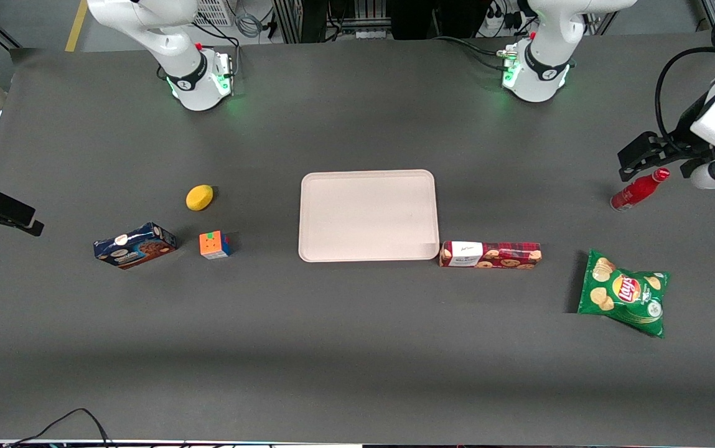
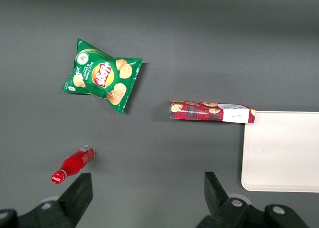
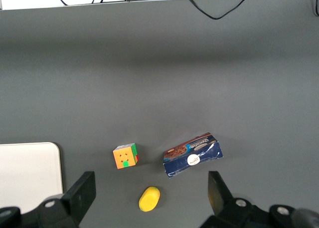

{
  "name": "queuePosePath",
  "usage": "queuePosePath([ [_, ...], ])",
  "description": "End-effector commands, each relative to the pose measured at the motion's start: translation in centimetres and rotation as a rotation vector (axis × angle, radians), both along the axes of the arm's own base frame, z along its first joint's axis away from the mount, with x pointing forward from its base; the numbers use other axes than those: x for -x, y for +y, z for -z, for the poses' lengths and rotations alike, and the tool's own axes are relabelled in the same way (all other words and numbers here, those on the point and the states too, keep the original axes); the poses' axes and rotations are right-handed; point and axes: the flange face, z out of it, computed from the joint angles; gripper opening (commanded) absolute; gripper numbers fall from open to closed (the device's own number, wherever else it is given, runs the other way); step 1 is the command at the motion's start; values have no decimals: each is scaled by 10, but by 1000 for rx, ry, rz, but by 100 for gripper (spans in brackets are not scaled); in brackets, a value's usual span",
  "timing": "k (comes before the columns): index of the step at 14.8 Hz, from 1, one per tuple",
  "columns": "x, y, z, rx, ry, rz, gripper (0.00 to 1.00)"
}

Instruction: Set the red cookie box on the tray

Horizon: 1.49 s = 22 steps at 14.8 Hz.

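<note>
This is a robotics lab, set up for manipulation trials. A wide table (image 1: 357, 348) covered in plain dark grey matting carries two white robot arms, their bases (image 1: 198, 84) bolted along the edge farthest from the front camera and glowing with green status lights. Black cables (image 1: 668, 81) loop off the arms and trail over the table's edges, and power strips and metal racking stand on the floor past the bases, beside a strip of yellow floor tape (image 1: 76, 25). The groceries and toys are spread well apart, like test props. The working arm's end effector (image 1: 659, 155) hangs above its end of the table.
</note>
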Motion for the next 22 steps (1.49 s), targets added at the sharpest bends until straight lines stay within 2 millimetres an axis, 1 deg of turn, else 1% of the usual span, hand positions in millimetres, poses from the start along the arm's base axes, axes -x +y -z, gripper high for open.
queuePosePath([
  [1,1,-1,-3,-4,8,-15,100],
  [12,1,3,-2,-3,21,-19,100],
  [17,4,1,0,-6,45,-15,100],
  [19,6,-9,2,-6,51,-5,100],
  [21,8,-38,9,-8,66,41,100],
  [22,10,-49,9,-8,66,63,100],
])
